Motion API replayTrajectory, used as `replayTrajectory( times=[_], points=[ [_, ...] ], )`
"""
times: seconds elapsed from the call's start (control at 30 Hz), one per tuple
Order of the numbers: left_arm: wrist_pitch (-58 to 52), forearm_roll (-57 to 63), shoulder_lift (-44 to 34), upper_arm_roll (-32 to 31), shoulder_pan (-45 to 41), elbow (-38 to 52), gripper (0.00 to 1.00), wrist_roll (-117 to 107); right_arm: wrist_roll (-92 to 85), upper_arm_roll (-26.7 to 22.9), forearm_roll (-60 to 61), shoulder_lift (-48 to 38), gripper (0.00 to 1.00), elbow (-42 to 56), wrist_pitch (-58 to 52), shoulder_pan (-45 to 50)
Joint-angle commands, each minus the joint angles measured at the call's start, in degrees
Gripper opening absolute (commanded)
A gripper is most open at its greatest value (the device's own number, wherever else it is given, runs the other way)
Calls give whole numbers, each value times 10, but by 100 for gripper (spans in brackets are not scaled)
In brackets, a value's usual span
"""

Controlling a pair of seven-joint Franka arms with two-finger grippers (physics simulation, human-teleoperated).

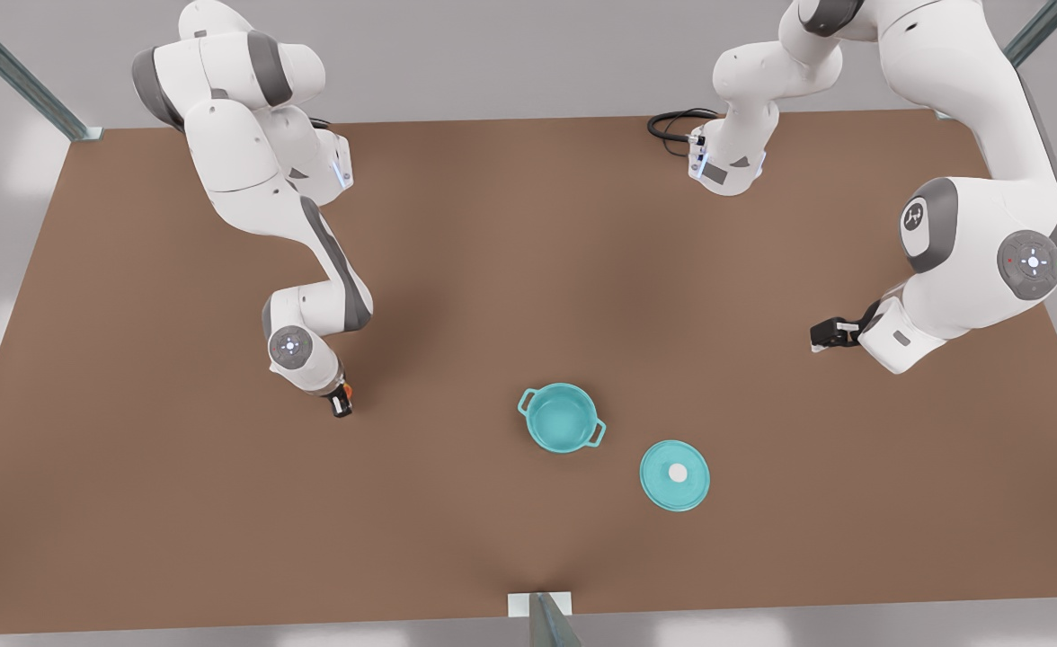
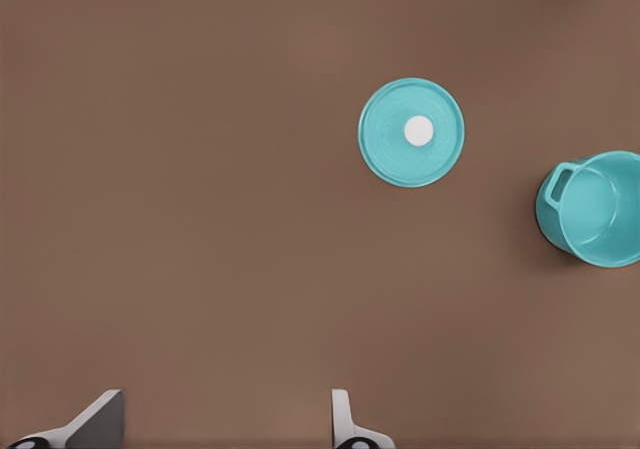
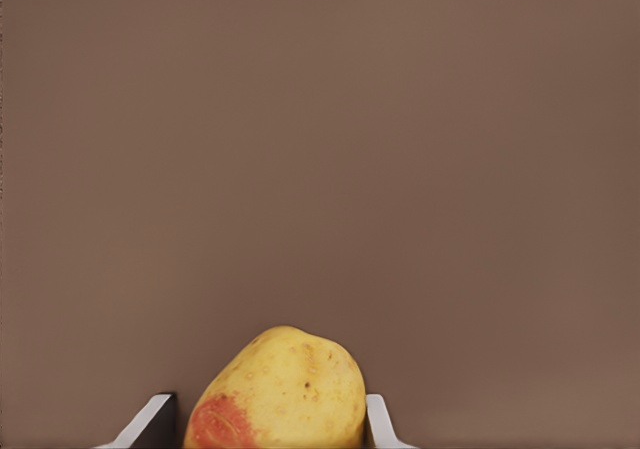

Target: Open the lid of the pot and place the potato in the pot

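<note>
The teal pot (image 1: 562, 418) (image 2: 600, 209) stands uncovered on the brown table, its teal inside bare. Its lid (image 1: 674, 474) (image 2: 411, 132), a flat teal disc with a white knob, lies flat on the table just to the front view's right of the pot, apart from it. The yellow potato (image 3: 280, 394) (image 1: 350, 389) with an orange-red patch sits between the fingers of my right gripper (image 1: 341, 404) (image 3: 270, 431), low over the table well to the front view's left of the pot. My left gripper (image 1: 823, 337) (image 2: 225, 431) hangs open at the front view's right, holding nothing.
A black cable (image 1: 672, 121) coils by the arm base at the table's back edge. Metal frame posts (image 1: 16, 76) stand at the back corners and a bracket (image 1: 542, 607) at the front edge. Bare table (image 1: 457, 270) lies between the arms.
</note>
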Motion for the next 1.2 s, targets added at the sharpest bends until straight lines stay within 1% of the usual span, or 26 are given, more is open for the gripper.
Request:
replayTrajectory(
  times=[0.0, 0.03, 0.17, 0.23, 0.27, 0.5, 0.63, 0.9, 1.03, 1.13, 1.17],
  points=[
    [0, 1, -1, 0, 0, 0, 100, 9, 3, 0, 1, -1, 74, 0, 2, 0],
    [0, 1, -1, 0, 0, 1, 100, 9, 3, 0, 1, -1, 70, 0, 2, 0],
    [0, 0, -1, 0, 0, 0, 100, 9, 3, 0, 1, -1, 66, 0, 2, 0],
    [0, 0, -1, 0, 0, 0, 100, 9, 4, 0, 1, -1, 65, -1, 1, 0],
    [0, 0, -1, 0, 0, 0, 100, 9, 4, 0, 1, -2, 62, 0, 1, 0],
    [0, 0, -1, 0, 0, 0, 100, 9, 4, -1, 1, -10, 63, -1, -5, 0],
    [0, 0, -1, 0, 0, 0, 100, 9, 2, 0, 0, -35, 63, -1, -14, 1],
    [-3, 0, 0, 0, -1, 0, 100, 1, 34, 10, 1, -83, 62, 49, -120, 38],
    [-6, -1, 4, 0, -2, 4, 100, 1, 65, 53, 1, -97, 62, 84, -169, 41],
    [4, 1, 9, 2, 3, 5, 100, 2, 84, 55, 3, -94, 62, 121, -219, 66],
    [8, 3, 13, 1, -3, 5, 100, -1, 90, 55, 6, -83, 62, 148, -242, 69]
  ],
)
